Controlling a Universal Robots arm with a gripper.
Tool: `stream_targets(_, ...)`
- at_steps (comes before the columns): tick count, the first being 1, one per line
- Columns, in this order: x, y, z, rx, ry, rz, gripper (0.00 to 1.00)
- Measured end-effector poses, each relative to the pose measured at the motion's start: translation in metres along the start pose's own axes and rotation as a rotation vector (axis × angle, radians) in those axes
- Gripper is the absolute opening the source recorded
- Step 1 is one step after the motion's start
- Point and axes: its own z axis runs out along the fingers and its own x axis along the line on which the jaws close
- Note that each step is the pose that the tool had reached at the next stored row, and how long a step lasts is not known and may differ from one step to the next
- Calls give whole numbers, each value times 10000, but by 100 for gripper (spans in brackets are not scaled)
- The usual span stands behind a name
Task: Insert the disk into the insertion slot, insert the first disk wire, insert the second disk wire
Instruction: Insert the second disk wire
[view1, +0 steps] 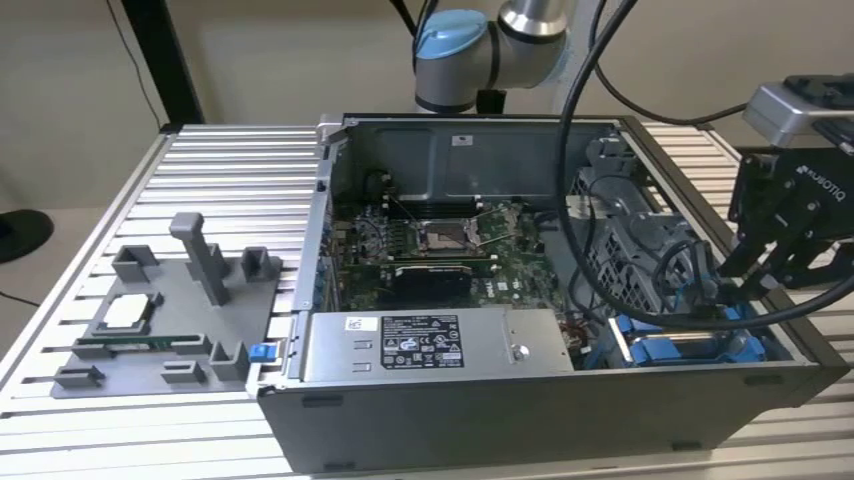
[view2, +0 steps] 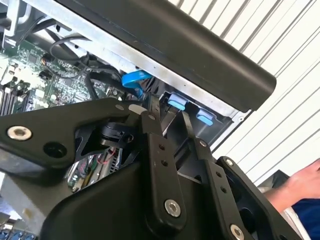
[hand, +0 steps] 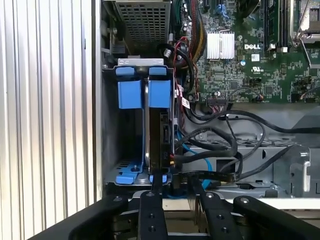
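The flat disk (hand: 161, 135) stands on edge in the grey-metal insertion slot (hand: 111, 150) at a corner of the computer case (view1: 534, 425), with two blue plastic tabs (hand: 131, 93) by it. The black tool (hand: 175, 182) sits at the slot's mouth among black wires (hand: 225, 150). I cannot tell whether it grips anything.

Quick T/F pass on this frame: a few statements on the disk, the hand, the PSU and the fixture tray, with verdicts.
1. The disk, in its blue frame, sits inside the insertion slot. True.
2. The hand hovers over the motherboard's CPU socket. False: it is at the case's corner on the exterior view's right, by the drive bay.
3. The power-supply box lies out on the table. False: it sits inside the case, along its near wall.
4. A grey fixture tray stands on the table on the exterior view's left of the case. True.
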Motion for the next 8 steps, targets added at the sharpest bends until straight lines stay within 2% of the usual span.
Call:
stream_targets(1,-2,-10,3,-58,13,1,100)
stream_targets(2,-3,-21,5,-155,29,2,100)
stream_targets(5,-5,-60,6,-520,63,4,100)
stream_targets(6,-6,-72,7,-579,67,3,100)
stream_targets(8,-6,-93,11,-633,69,3,100)
